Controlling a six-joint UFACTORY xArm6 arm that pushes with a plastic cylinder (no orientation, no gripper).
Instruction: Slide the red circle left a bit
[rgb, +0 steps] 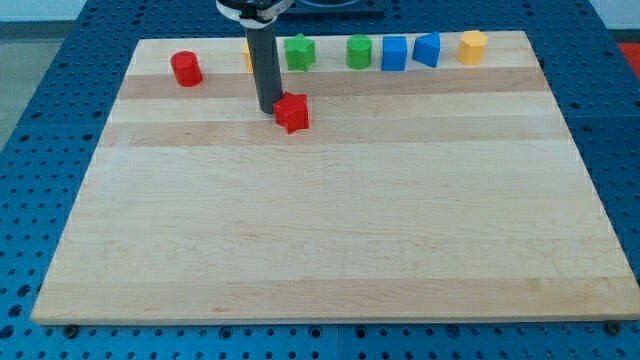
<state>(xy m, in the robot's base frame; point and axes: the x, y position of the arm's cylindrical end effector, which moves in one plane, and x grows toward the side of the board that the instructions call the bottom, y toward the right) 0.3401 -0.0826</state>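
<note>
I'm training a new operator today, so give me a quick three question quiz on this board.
1. True or false: my tip touches the red circle.
2. Which block sits closest to my tip? A) red star B) green star C) blue cube
3. Fill in: the block at the far right of the top row is coloured ____.

Key: 1 false, the circle stands apart at the view's left. 2 A, just right of the tip. 3 yellow.

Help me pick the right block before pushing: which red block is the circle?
The red circle at the view's top left; the other red block, star-like, sits against my tip.
</note>
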